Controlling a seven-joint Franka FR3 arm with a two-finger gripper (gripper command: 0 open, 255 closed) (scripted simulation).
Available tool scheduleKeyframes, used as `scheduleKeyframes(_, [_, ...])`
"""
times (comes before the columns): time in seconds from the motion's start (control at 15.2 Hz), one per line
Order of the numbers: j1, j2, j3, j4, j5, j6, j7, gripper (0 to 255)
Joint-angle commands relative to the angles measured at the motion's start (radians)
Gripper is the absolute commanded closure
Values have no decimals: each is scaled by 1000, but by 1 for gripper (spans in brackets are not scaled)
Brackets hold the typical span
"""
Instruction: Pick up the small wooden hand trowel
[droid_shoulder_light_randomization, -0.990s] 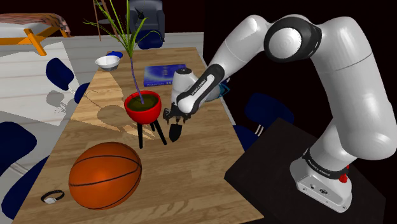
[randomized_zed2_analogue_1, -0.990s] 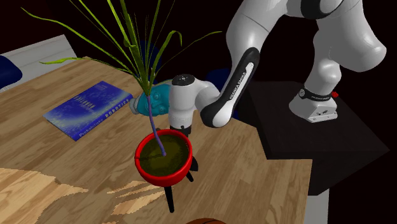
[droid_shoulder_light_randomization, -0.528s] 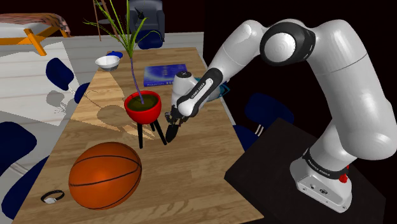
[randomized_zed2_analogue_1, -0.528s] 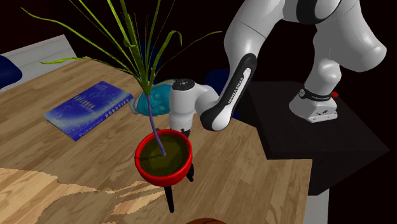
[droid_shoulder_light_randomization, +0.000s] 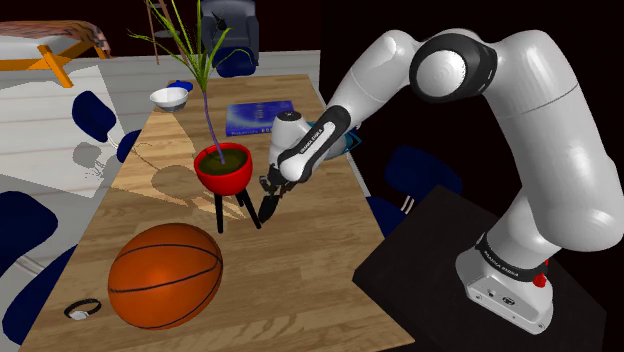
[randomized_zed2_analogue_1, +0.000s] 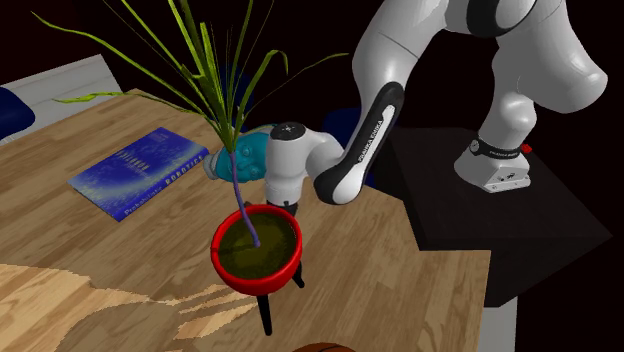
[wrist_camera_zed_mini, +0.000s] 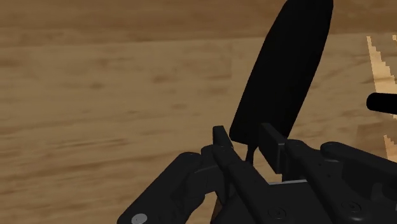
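Wrist view, pincer (wrist_camera_zed_mini: 248, 145) clamped on black trowel (wrist_camera_zed_mini: 286, 70), over wooden table (wrist_camera_zed_mini: 95, 95), near red pot (droid_shoulder_light_randomization: 222, 172)

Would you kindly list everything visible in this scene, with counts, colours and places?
Long wooden table: one, brown, under everything.
Round basketball: one, orange, shoulder view's near table end.
Potted plant on tripod legs: one, red pot, green leaves, mid-table.
Flat book: one, blue, beyond the pot.
Bowl: one, white, table's far end.
Hand trowel: one, black, in the hand.
Box stand: one, black, beside table.
Robot arm: one, white.
Hand: one, black, clasping trowel beside pot.
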Motion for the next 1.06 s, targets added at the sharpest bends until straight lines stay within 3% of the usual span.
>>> scheduleKeyframes(0.0, [-1,-15,4,-12,2,-9,0,255])
scheduleKeyframes(0.99, [-19,-164,26,-57,19,-113,-4,255])
